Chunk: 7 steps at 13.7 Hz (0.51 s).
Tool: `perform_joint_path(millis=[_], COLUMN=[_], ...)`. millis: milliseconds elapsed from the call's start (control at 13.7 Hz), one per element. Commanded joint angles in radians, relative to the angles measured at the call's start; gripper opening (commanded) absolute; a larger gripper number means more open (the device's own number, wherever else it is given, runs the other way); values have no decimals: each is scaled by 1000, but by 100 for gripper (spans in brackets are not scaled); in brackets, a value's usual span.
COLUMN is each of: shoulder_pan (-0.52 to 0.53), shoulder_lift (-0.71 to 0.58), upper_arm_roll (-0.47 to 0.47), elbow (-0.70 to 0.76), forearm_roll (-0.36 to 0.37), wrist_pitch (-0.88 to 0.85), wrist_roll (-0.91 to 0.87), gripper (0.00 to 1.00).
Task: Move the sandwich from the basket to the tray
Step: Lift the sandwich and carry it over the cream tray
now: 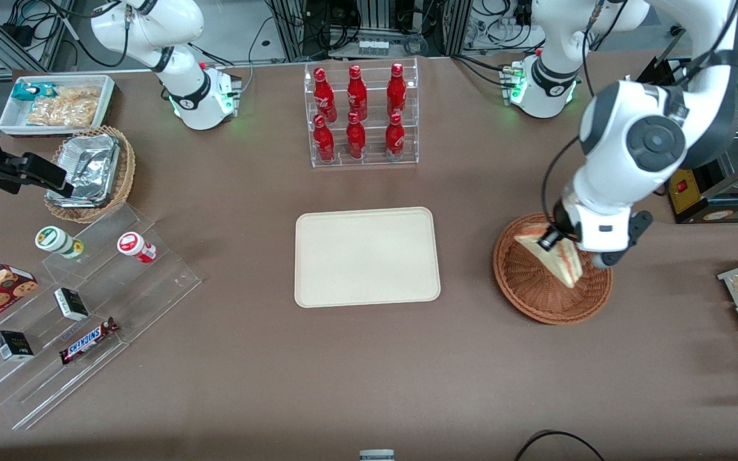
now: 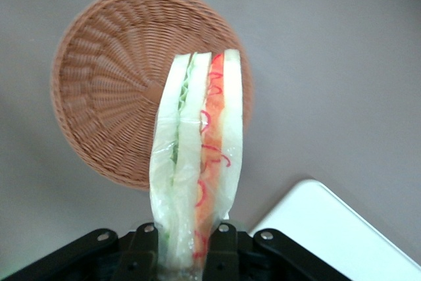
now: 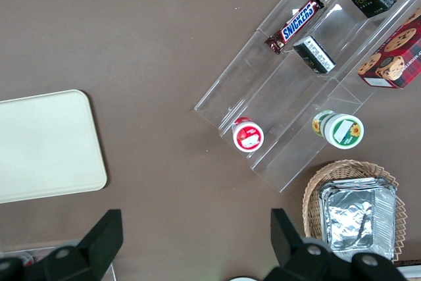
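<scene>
I see the working arm folded down over its own end of the table, wrist pointing at the basket (image 1: 551,282), and my gripper (image 1: 551,240) sits well above the basket's rim at about eleven o'clock on its round. The fingers (image 2: 222,249) are clamped on one end of the sandwich (image 1: 558,256), pinching the bread slices together, so the wedge hangs out from them over the wicker; in the wrist view it stands on edge, its white slices, pale green layer and red-orange layer all showing, with the basket under it and table around. Its lower corner hangs clear of the weave. Nothing lies in the basket that I can make out. The tray (image 1: 367,256) lies flat at the table's middle, well apart from the basket toward the parked arm's end, at roughly nine o'clock from it, and its cream surface is bare. At twelve o'clock from the tray a clear rack (image 1: 362,112) holds six red bottles in two rows. Toward the parked arm's end a lighter wicker basket (image 1: 124,173) carries a foil container (image 1: 90,166), and a white bin (image 1: 55,102) holds snack packets.
</scene>
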Motion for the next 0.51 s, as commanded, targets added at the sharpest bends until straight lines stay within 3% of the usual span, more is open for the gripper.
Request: perform_joint_path(millis=[0,438], shoulder_pan=[-121,-317], shoulder_lift=[150,417], upper_arm_roll=[9,9], elbow=[139,340], forearm_roll=[-9,-2], wrist_pitch=[-26,24], wrist_roll=[-42,-43], gripper=[6,8])
